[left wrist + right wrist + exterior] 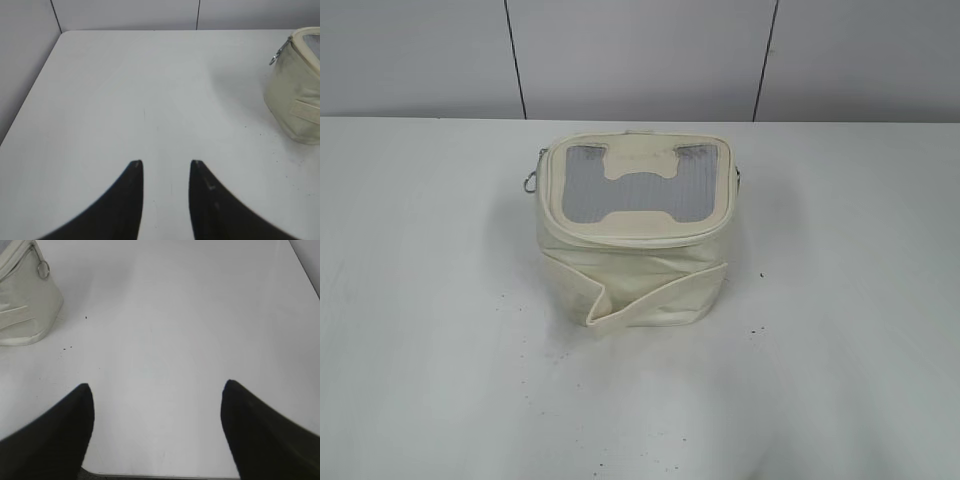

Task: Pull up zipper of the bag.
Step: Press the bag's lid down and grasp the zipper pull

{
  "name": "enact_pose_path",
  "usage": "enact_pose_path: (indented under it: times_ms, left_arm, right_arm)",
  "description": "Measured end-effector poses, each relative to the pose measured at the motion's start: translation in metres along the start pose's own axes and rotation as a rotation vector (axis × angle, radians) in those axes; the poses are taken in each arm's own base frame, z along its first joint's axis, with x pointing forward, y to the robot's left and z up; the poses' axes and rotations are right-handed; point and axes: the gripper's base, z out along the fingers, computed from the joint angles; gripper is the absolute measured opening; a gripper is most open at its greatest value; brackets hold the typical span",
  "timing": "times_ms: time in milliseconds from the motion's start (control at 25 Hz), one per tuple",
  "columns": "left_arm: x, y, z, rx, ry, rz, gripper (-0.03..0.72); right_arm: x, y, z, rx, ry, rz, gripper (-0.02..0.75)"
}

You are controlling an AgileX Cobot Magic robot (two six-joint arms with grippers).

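From the exterior view, the bag (638,232) is sitting upright mid-desk (430,330), its zipper (542,165) running round the top rim, a ringed pull hanging at the left corner; neither arm is showing.

In the left wrist view, the left gripper (166,167) is hovering over bare desk, fingers slightly parted and empty, the bag well off to its right. It is probably best steadying the bag's side.

In the right wrist view, the right gripper (157,390) is hanging spread wide and empty, the bag at upper left. Approaching the ring (43,270) squarely should be giving the cleanest pinch.
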Motion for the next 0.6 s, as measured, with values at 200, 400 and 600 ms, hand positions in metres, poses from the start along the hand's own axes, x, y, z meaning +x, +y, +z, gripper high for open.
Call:
enact_pose_path:
  times_ms: [200, 400, 600]
  left_arm:
    - [0.0000, 0.0000, 0.0000, 0.000, 0.000, 0.000, 0.244]
    - [0.0000, 0.0000, 0.0000, 0.000, 0.000, 0.000, 0.244]
    - [0.0000, 0.0000, 0.0000, 0.000, 0.000, 0.000, 0.244]
  right_arm:
    - [0.0000, 0.0000, 0.0000, 0.000, 0.000, 0.000, 0.587]
    - [0.0000, 0.0000, 0.0000, 0.000, 0.000, 0.000, 0.587]
    - [0.0000, 0.0000, 0.0000, 0.000, 0.000, 0.000, 0.587]
